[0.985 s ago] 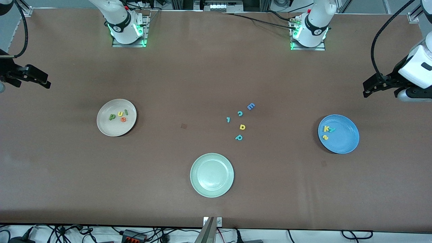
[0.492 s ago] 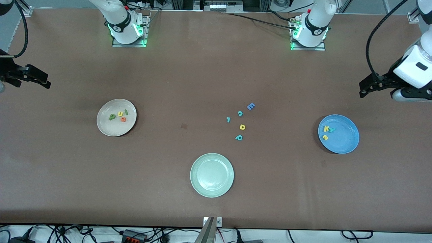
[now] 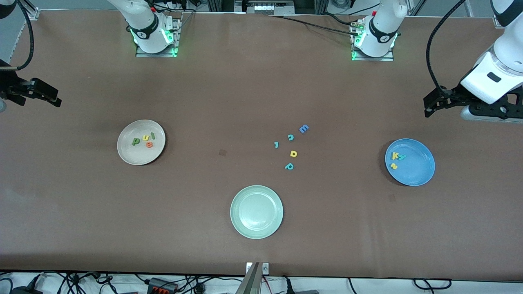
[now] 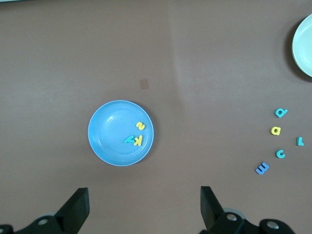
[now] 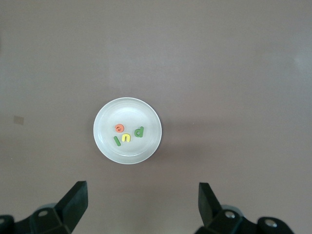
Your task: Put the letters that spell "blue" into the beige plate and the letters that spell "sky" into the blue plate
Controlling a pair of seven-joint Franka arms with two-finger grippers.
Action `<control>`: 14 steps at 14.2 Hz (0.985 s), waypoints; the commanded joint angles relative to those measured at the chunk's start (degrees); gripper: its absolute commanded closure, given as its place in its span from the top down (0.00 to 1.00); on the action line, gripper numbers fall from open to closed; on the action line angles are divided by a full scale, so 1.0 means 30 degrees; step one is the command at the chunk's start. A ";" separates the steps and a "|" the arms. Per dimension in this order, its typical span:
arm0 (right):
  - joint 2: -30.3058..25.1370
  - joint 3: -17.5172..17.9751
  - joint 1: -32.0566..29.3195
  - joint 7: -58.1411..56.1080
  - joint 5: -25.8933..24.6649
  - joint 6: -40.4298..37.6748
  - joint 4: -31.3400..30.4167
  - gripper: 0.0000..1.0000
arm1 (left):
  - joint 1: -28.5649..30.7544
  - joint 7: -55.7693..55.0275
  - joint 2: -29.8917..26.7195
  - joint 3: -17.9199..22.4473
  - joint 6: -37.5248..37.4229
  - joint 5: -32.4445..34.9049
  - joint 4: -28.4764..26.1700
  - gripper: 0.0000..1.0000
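Four letters, a green b (image 3: 135, 141), a yellow u (image 3: 144, 138), a green l (image 3: 153, 135) and an orange e (image 3: 149, 144), are lying in the beige plate (image 3: 127, 152) toward the right arm's end of the desk (image 3: 81, 212). A yellow k (image 3: 394, 155), a teal y (image 3: 402, 157) and a yellow s (image 3: 393, 166) are lying in the blue plate (image 3: 421, 169) toward the left arm's end. Five stray letters (image 3: 293, 153) are scattered between the plates, with a pale green plate (image 3: 237, 220) nearer the front camera. The left gripper (image 4: 145, 208) is being held above the desk beside the blue plate, the right gripper (image 5: 142, 204) beside the beige plate; both jaws are standing wide open and empty.
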 commanded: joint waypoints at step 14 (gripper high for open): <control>-0.0231 0.0066 -0.0012 0.0088 -0.0124 -0.0669 -0.0050 1.00 | 0.0236 0.0073 0.0040 0.0019 0.0031 -0.0283 0.0175 1.00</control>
